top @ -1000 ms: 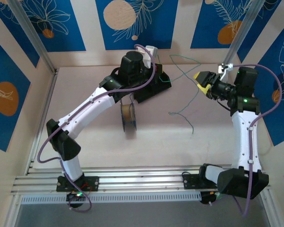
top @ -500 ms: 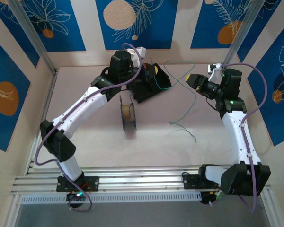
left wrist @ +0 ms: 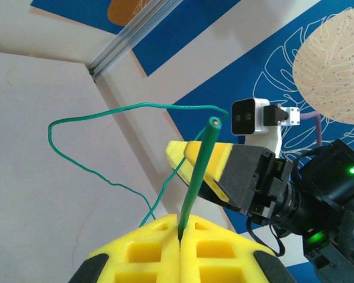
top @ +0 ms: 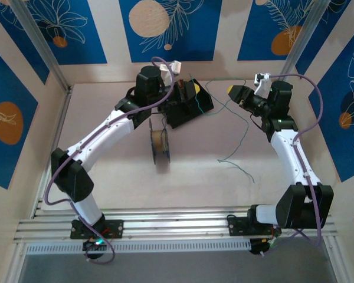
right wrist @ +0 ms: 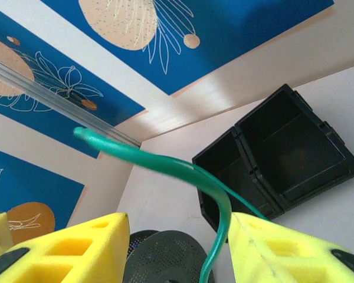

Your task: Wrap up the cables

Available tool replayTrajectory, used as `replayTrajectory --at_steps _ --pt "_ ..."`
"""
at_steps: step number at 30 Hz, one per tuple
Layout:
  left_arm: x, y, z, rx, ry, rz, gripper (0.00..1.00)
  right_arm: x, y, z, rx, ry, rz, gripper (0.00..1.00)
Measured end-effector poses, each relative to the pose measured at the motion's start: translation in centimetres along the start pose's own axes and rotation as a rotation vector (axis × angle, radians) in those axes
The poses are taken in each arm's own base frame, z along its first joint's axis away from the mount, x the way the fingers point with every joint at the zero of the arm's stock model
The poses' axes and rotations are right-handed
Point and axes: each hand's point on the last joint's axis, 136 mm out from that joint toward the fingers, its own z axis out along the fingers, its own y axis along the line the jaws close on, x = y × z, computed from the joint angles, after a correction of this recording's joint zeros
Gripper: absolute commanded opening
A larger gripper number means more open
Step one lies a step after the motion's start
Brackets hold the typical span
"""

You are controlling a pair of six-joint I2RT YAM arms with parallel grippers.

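Note:
One green cable (top: pixel 236 168) trails across the table from the back towards the front right. Its thick end (left wrist: pixel 196 171) stands up out of my left gripper (left wrist: pixel 181 233), which is shut on it above the black tray (top: pixel 189 112). In the top view the left gripper (top: pixel 190 89) and right gripper (top: pixel 233 91) face each other at the back of the table. My right gripper (right wrist: pixel 177 227) is open. The cable (right wrist: pixel 165 160) passes between its yellow fingers (right wrist: pixel 283 250), lying against the right-hand one. The right gripper's yellow finger (left wrist: pixel 209 168) shows just behind the held cable end.
A two-compartment black tray (right wrist: pixel 289 147) lies at the back centre. A dark spool (top: pixel 160 144) stands on its edge in front of the tray and appears as a perforated disc (right wrist: pixel 165 259) below the right fingers. Walls and aluminium posts close the back and sides.
My right gripper has swung down and left towards the left gripper, its jaws narrowing around the cable. The left gripper barely shifted. The cable's loose tail slid to the right.

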Motion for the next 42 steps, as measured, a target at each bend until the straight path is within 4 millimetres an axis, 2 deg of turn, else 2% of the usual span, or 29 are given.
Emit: replayTrajectory --at_steps 1,2,3,6,8,9,13,15,20,23,27,31,34,37,42 --pt "0.1 0.0 0.0 0.003 0.002 -0.004 0.00 -0.1 0.0 0.0 0.000 -0.004 0.000 0.45" --pt "0.1 0.0 0.0 0.006 0.001 -0.007 0.00 -0.1 -0.1 0.1 0.001 -0.009 -0.001 0.37" --pt "0.1 -0.1 0.0 0.009 0.000 -0.012 0.00 0.0 -0.1 0.1 -0.002 -0.014 0.007 0.26" --pt "0.0 -0.3 -0.1 0.019 -0.002 -0.018 0.00 0.4 -0.5 0.3 0.000 -0.015 0.030 0.00" --pt "-0.1 -0.4 -0.2 0.021 -0.004 -0.017 0.01 0.7 -0.9 0.4 0.005 -0.012 0.040 0.00" --pt "-0.1 -0.4 -0.2 0.021 -0.004 -0.016 0.14 0.8 -1.1 0.5 0.010 -0.013 0.049 0.00" --pt "-0.2 -0.2 -0.7 -0.008 -0.009 0.003 0.79 0.9 -1.2 0.5 0.027 -0.020 0.050 0.00" --pt "-0.4 0.1 -1.5 -0.044 -0.018 0.016 1.00 1.1 -1.0 0.1 0.041 -0.024 0.049 0.00" --pt "-1.3 0.7 -4.5 -0.153 -0.052 0.050 1.00 3.1 0.0 -0.6 0.092 0.017 0.063 0.00" --pt "-1.7 1.6 -6.6 -0.252 -0.065 0.077 1.00 5.5 0.3 -0.7 0.132 0.089 0.092 0.00" --pt "-1.1 3.3 -10.1 -0.416 -0.071 0.127 1.00 9.2 0.8 -0.7 0.204 0.201 0.143 0.00" --pt "0.4 5.2 -14.6 -0.584 -0.082 0.176 1.00 12.0 1.5 -1.3 0.274 0.300 0.187 0.00" --pt "1.6 6.8 -17.1 -0.684 -0.074 0.202 1.00 12.9 1.6 -1.8 0.325 0.345 0.216 0.00" --pt "3.0 8.6 -18.3 -0.755 -0.051 0.210 1.00 14.0 1.3 -2.0 0.388 0.400 0.234 0.00" --pt "6.1 12.0 -19.0 -0.827 0.001 0.201 1.00 15.0 0.0 -1.3 0.541 0.496 0.225 0.00"
